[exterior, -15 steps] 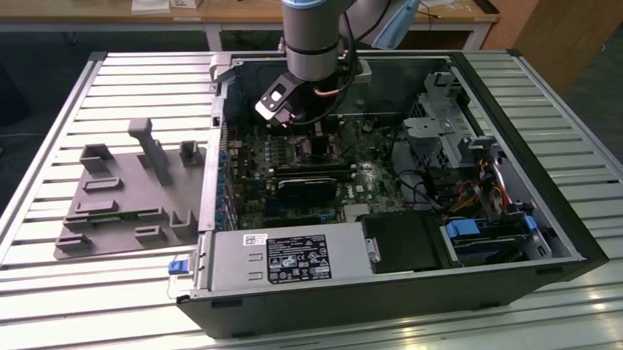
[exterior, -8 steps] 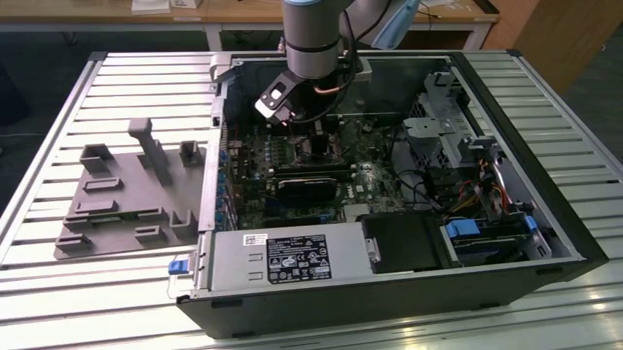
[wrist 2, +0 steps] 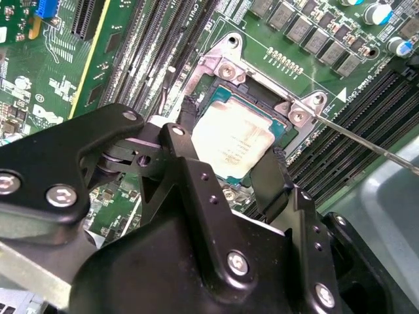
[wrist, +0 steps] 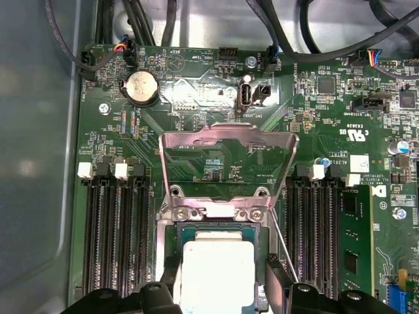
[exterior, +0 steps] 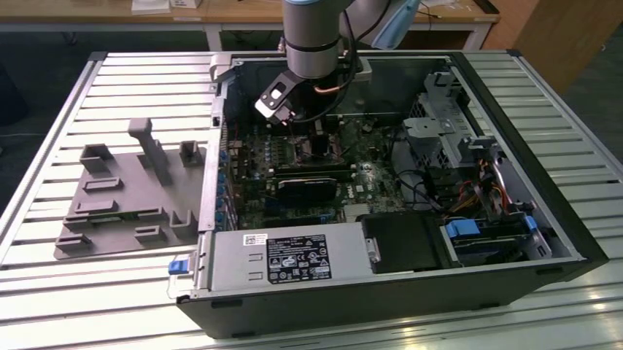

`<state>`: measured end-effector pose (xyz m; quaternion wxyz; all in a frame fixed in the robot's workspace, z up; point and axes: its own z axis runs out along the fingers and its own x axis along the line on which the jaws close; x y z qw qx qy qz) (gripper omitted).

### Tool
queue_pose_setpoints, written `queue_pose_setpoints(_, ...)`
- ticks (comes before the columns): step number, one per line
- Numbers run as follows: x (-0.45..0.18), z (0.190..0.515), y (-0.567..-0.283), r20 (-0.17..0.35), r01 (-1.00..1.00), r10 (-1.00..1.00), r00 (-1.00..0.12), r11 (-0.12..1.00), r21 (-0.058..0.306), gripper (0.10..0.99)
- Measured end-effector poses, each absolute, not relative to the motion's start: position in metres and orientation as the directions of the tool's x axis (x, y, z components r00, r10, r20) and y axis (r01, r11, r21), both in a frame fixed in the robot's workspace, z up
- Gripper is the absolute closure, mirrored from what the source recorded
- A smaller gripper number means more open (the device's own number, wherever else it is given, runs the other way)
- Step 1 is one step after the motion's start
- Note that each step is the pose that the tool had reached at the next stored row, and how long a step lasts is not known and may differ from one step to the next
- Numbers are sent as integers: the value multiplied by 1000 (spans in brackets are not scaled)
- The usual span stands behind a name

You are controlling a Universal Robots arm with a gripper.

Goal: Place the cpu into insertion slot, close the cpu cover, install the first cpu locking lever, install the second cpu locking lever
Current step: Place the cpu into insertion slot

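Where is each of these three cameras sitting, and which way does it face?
Exterior view: off the arm, above, looking down into the open computer case on the slatted table; the arm reaches in.
Second wrist view: rides on the arm, looking past the tool at the cpu.
First wrist view: rides on the arm, looking across the green board at the open cpu cover; the tool shows too.
Both wrist views share the cpu and tool.

cpu cover [wrist: 229, 135] raised open behind insertion slot [wrist: 216, 229]; memory slots [wrist: 118, 242] flank both sides.
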<state>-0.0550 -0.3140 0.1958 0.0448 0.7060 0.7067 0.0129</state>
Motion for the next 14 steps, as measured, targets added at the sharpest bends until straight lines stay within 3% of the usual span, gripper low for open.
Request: queue_pose_setpoints(14,-55,204,-314,-45,997,999,1,3,82,471)
